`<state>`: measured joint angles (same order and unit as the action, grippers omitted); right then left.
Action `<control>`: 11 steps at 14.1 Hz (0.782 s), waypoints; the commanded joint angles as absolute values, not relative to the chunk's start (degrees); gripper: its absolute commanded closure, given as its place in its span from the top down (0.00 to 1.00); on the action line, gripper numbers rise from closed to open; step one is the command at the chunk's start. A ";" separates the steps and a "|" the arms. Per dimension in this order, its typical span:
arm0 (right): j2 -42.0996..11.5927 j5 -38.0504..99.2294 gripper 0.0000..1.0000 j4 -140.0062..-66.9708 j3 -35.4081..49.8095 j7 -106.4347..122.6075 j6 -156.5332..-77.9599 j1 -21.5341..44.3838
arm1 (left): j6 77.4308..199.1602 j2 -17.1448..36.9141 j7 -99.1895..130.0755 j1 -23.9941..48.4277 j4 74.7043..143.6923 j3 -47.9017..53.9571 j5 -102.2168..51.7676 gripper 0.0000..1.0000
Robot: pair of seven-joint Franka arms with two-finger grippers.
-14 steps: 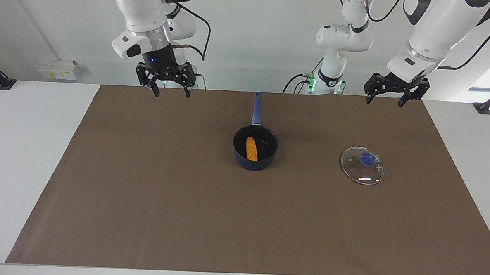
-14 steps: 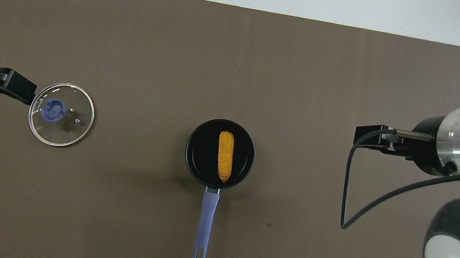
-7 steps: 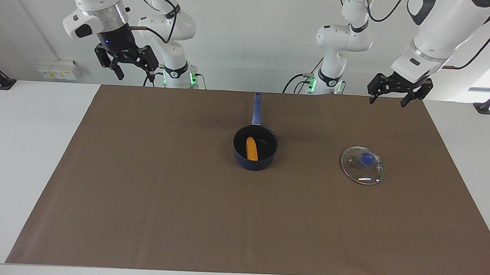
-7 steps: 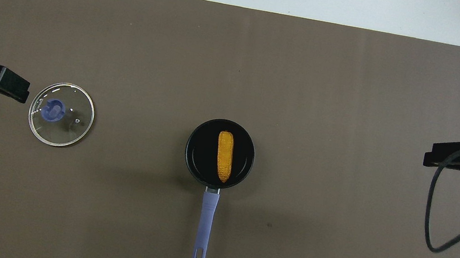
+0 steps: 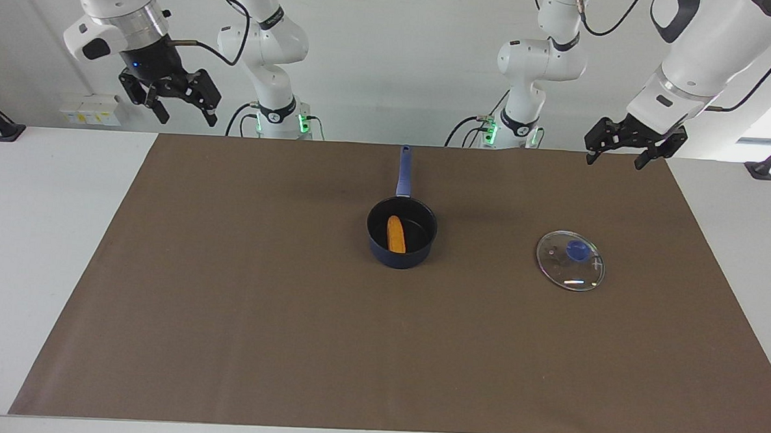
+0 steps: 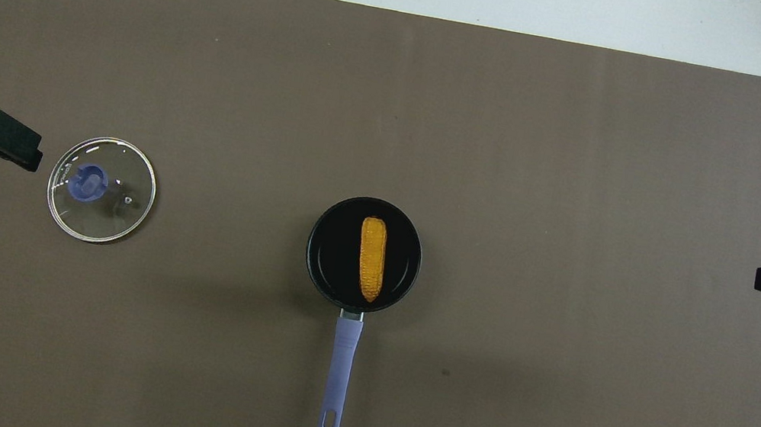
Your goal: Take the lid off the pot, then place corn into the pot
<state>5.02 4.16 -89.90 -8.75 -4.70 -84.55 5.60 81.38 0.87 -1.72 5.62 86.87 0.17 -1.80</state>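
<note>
The stubby orange-yellow corn cob (image 5: pixel 396 234) lies inside the small navy-blue saucepan (image 5: pixel 417 255). The clear glass lid with a blue knob (image 5: pixel 570 260) rests flat on the brown mat (image 5: pixel 225 300), toward the left arm's end. The left gripper (image 5: pixel 628 151) and right gripper (image 5: pixel 180 110) both hang raised, fingers spread and holding nothing.

brown mat (image 5: pixel 290 316) — covers table | white table (image 5: pixel 26 240) — bare ends

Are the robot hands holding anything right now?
No. The left gripper and right gripper are both open and empty; the corn lies in the pot.

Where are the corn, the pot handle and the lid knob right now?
corn (image 6: pixel 371 258), overhead view, middle of the cob.
pot handle (image 6: pixel 340 369), overhead view, mid-shaft.
lid knob (image 6: pixel 86 182), overhead view, knob's top.
</note>
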 commanded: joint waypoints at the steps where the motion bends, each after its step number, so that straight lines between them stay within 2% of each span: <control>1: 6.42 4.04 1.00 -90.79 -8.53 -3.34 -83.58 5.10 | 80.94 1.32 -1.23 5.19 85.70 0.09 -2.99 1.00; 4: 6.50 3.69 1.00 -91.05 -8.35 -3.08 -84.46 5.36 | 81.12 2.46 -1.84 5.19 82.53 0.26 -2.46 1.00; 11: 6.50 -0.18 1.00 -91.67 -7.74 -1.14 -87.01 6.42 | 81.30 2.46 -2.02 5.98 82.53 0.35 -0.26 1.00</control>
<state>5.41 0.76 -90.14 -7.94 -2.78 -85.77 6.51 81.50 1.61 -1.78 5.65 84.21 0.31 -1.38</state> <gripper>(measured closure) 0.000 0.000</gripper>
